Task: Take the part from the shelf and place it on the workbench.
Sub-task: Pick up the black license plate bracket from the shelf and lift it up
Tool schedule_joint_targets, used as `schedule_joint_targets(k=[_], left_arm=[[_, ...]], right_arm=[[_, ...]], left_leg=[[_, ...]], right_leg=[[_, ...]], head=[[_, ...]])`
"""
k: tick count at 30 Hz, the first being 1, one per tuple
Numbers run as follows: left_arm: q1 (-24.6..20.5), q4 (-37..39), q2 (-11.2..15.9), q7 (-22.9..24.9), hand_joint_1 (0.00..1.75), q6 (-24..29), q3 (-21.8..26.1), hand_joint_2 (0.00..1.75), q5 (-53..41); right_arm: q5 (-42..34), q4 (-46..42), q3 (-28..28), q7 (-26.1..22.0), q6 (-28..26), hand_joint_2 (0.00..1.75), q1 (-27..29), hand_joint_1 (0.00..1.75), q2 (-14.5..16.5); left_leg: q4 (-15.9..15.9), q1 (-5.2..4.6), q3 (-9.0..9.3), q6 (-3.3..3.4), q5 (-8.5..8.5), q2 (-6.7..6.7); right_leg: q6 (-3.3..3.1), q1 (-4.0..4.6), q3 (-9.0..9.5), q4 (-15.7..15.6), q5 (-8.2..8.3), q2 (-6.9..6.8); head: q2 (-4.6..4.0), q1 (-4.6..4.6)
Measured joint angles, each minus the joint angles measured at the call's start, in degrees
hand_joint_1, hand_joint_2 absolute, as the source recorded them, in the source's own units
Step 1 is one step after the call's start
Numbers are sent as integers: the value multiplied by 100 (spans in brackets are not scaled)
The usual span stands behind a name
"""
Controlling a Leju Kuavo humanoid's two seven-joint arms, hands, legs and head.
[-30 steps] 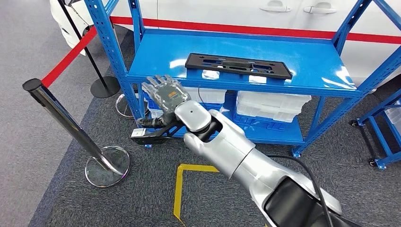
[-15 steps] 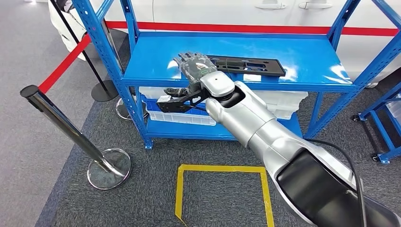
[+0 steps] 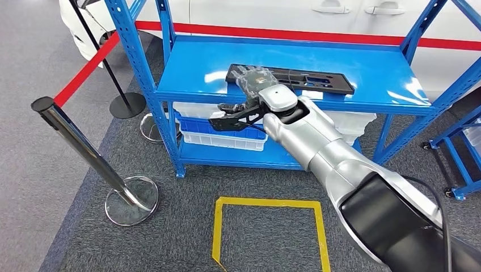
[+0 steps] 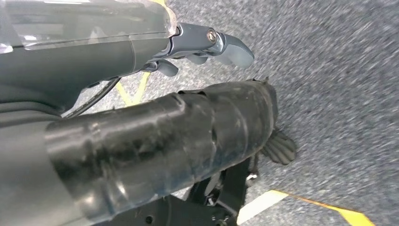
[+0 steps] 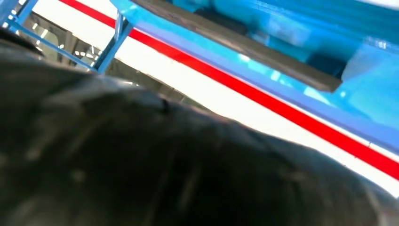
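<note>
No brand, label or readable writing could be seen on any thing. The part [image 3: 290,79] was a long, flat, black plate with several rectangular cut-outs, and it lay on the glossy blue metal top level of the shelf [image 3: 374,73], near the front edge. The right hand [image 3: 254,78] was above the left end of this part, with its palm turned down and its translucent grey fingers [image 3: 243,72] a little apart; whether they touched the part I could not tell. The right arm was silver and smooth, with a black cover near the shoulder. In the right wrist view the part [image 5: 235,42] appeared as a dark flat bar on the blue surface, and the picture was blurred. On the lower level of the shelf, under the part, stood white plastic bins [image 3: 220,139] and one blue bin [image 3: 198,126]. Behind the shelf was a white car body with a red barrier belt in front of it. To the left of the shelf a chrome stanchion [image 3: 85,156] with a round shiny base held a red belt [image 3: 85,69]. In front of the shelf, yellow tape [image 3: 266,202] marked a square on the dark grey carpet. In the left wrist view the left hand [image 4: 207,44] hung over the carpet, its grey fingers open and holding nothing.
</note>
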Motion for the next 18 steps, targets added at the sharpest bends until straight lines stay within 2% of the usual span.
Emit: schedule_joint_targets(k=[1, 2, 3, 4, 6, 8, 11, 12, 13, 15, 16, 17, 18], left_arm=[[0, -1, 1, -2, 0, 1, -1, 0, -4], [-1, -1, 1, -4, 0, 1, -1, 0, -10], [-1, -1, 2, -5, 0, 2, -1, 0, -19], [0, -1, 1, -7, 0, 2, -1, 0, -28], [-1, 2, -6, -14, 0, 1, -1, 0, -43], [-7, 3, -11, -21, 0, -1, -2, 0, -46], [-9, 3, 3, -22, 0, 1, -3, 0, -47], [-7, 4, 8, -20, 0, 1, -3, 0, -46], [-3, 4, 13, -15, 0, 1, -3, 0, -44], [2, 5, 20, -7, 0, -1, -3, 0, -36], [6, 5, 27, -4, 0, -1, -3, 0, -31], [10, 5, 34, -2, 0, 0, -3, 0, -29], [14, 5, 39, 1, 0, 1, -3, 0, -28]], right_arm=[[-1, 28, -1, -2, 1, 0, 15, 0, -9], [-2, 51, -2, -5, 2, 0, 26, 0, -18], [-5, 68, -4, -9, 2, 0, 29, 0, -24], [-9, 82, -9, -14, 2, 0, 24, 0, -28], [-20, 106, -22, -19, 6, 0, 5, 0, -33], [-31, 131, -34, -19, 19, 0, -3, 0, -35], [-35, 176, -55, 2, 33, 0, -11, 0, -54], [-34, 191, -62, 16, 34, 0, -16, 0, -66], [-31, 207, -67, 29, 36, 0, -15, 0, -79], [-20, 246, -72, 43, 39, 0, 2, 0, -114], [-9, 268, -73, 44, 41, 0, 18, 0, -132], [4, 286, -73, 45, 44, 0, 30, 0, -147], [16, 303, -73, 44, 48, 0, 37, 0, -161]], left_leg=[[0, -3, 3, 3, -4, -3], [1, -6, 10, 2, -8, -8], [1, -9, 22, -4, -14, -14], [2, -11, 36, -14, -24, -18], [7, -29, 48, -50, -48, -18], [1, -36, 46, -99, -62, -14], [57, -20, 37, -187, -128, -5], [218, -17, -32, -206, -223, -1], [516, -12, -178, -218, -370, 2], [1266, -11, -580, -244, -657, 2], [1530, -10, -748, -255, -700, 2], [1588, -11, -818, -260, -633, 3], [1419, -10, -772, -256, -457, 5]], right_leg=[[3, -6, -120, 201, -20, 0], [-4, -9, -140, 191, 70, 0], [-23, -10, -44, -56, 261, 1], [-54, -6, 128, -450, 495, 3], [-116, 30, 453, -1167, 773, 11], [-147, 72, 547, -1398, 781, 17], [-217, 47, 606, -1484, 799, 16], [-247, 27, 640, -1519, 807, 12], [-273, 18, 668, -1538, 806, 9], [-308, 29, 690, -1534, 780, 8], [-314, 35, 699, -1523, 759, 11], [-313, 37, 709, -1509, 735, 16], [-306, 37, 729, -1489, 703, 21]], head=[[0, 0], [0, 1], [0, 0], [0, 1], [0, -2], [0, -3], [-1, -3], [-1, -6], [-1, -8], [-1, -11], [0, -11], [0, -10], [0, -11]])
